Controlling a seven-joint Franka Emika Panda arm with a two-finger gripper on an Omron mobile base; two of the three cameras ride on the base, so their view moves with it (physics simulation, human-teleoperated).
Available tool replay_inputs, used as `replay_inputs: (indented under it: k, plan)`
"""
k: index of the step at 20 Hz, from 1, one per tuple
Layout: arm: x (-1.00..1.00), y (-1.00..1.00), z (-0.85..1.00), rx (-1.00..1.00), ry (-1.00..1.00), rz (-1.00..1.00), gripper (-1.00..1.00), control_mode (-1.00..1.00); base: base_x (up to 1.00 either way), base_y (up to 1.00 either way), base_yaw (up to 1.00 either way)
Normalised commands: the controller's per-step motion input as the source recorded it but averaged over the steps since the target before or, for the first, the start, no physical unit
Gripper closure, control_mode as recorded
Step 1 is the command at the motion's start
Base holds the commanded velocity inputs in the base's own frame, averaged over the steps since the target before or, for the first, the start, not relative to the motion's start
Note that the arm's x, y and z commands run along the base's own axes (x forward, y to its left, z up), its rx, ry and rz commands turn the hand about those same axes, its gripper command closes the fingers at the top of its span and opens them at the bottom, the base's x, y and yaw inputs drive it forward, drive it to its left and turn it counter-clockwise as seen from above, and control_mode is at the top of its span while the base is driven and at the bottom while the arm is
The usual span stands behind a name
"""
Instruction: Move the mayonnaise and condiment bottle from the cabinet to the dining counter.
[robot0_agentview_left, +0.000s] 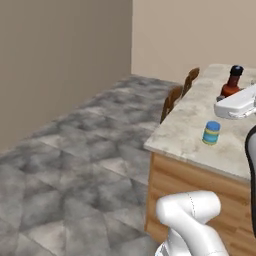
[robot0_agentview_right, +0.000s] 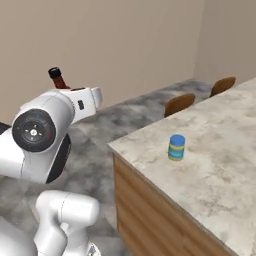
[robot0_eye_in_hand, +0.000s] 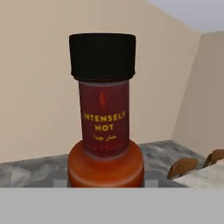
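My pincer (robot0_agentview_left: 227, 100) carries the condiment bottle (robot0_agentview_left: 231, 83) upright, long axis vertical, short of the dining surface (robot0_agentview_left: 186, 131); finger spread hidden, so closure is inferred. The mayonnaise (robot0_agentview_left: 211, 133) stands near the edge, well apart.
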Motion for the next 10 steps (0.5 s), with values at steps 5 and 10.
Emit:
replay_inputs:
  k: [5, 10]
  plan:
    - [0.00, 0.00, 0.00, 0.00, 0.00, 0.00, 1.00, 1.00, 0.09, 0.11, -0.57]
    - [0.00, 0.00, 0.00, 0.00, 0.00, 0.00, 1.00, 1.00, 0.24, 0.00, -0.60]
